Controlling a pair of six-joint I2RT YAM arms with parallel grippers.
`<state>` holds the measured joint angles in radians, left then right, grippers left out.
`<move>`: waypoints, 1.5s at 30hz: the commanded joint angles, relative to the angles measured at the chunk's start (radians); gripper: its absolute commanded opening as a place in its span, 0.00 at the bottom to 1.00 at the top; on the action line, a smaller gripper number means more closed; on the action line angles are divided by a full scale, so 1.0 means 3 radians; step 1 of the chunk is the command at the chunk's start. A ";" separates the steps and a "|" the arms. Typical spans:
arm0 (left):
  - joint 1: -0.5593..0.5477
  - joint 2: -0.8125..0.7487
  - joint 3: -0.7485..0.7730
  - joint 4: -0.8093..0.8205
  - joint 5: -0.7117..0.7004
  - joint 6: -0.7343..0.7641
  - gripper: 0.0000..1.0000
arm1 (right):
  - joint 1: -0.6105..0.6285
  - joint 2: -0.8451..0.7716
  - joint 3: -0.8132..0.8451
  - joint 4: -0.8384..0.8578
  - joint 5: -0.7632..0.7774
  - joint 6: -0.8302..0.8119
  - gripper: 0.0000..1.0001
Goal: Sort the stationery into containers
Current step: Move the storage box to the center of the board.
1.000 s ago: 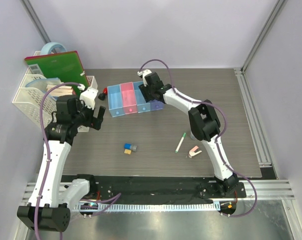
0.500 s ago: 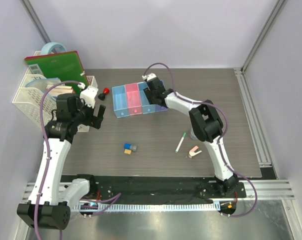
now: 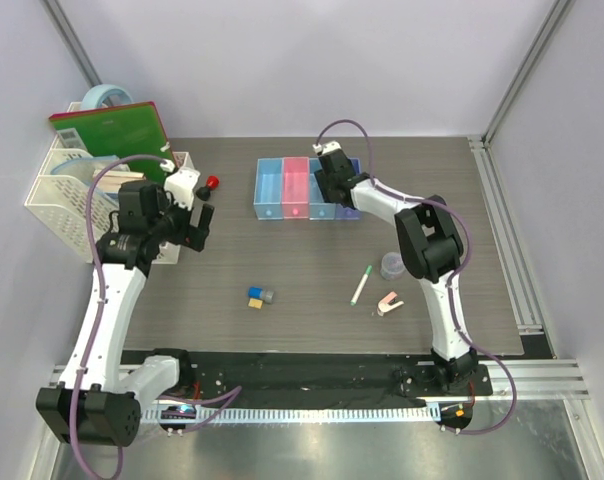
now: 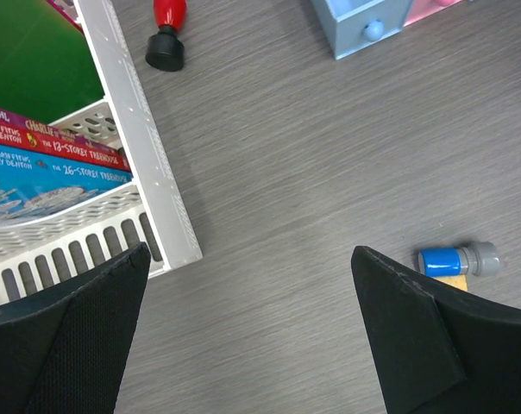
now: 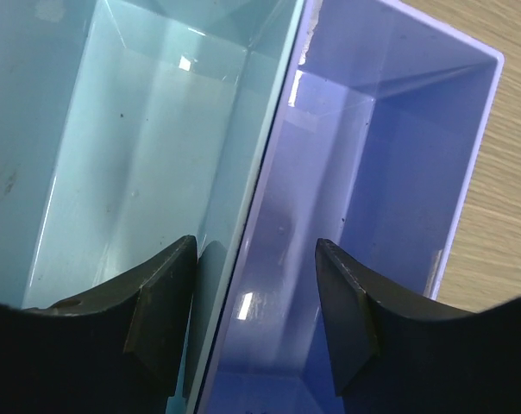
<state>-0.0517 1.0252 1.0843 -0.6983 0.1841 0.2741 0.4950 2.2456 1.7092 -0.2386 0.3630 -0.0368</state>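
Note:
The row of four joined bins (image 3: 294, 188) stands at the back middle of the table. My right gripper (image 3: 332, 187) reaches down into it. In the right wrist view the right gripper (image 5: 254, 246) is open, its jaws astride the wall between the light blue bin (image 5: 140, 147) and the purple bin (image 5: 390, 172), both empty. My left gripper (image 3: 200, 226) is open and empty over bare table (image 4: 247, 254). The red-and-black knob (image 3: 211, 183) lies near the basket. The blue, grey and yellow blocks (image 3: 259, 297), the green-capped pen (image 3: 362, 285), the grey tub (image 3: 392, 266) and the pink-white clip (image 3: 389, 303) lie in front.
The white mesh basket (image 3: 67, 190) with a green book (image 3: 112, 130), notebooks and a tape roll (image 3: 107, 97) stands at the back left; its corner (image 4: 148, 172) is close to my left gripper. Metal rails run along the right and front edges.
My right gripper has moved to the right and the row of bins has slid right with it, turning square to the table. My left gripper has stayed nearly still.

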 commanded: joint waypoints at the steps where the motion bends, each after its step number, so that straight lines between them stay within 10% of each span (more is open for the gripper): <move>1: 0.0004 0.0213 0.0108 0.0282 -0.0046 -0.0039 1.00 | -0.0105 -0.0260 -0.0221 -0.0038 0.0140 -0.0224 0.62; 24: -0.0426 0.2503 0.1278 0.1387 -0.0378 -0.0989 1.00 | -0.0704 -0.0771 -0.0901 0.0023 -0.0356 -0.0895 0.63; 45: -0.0641 0.4140 0.2511 0.2317 -0.0266 -0.1057 1.00 | -0.0816 -0.0966 -0.0539 -0.0574 -0.1430 -0.1319 0.84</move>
<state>-0.2214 2.2318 1.7790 -0.1135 0.0879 -0.0319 0.2512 1.9827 1.4448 -0.3260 0.0002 -0.4114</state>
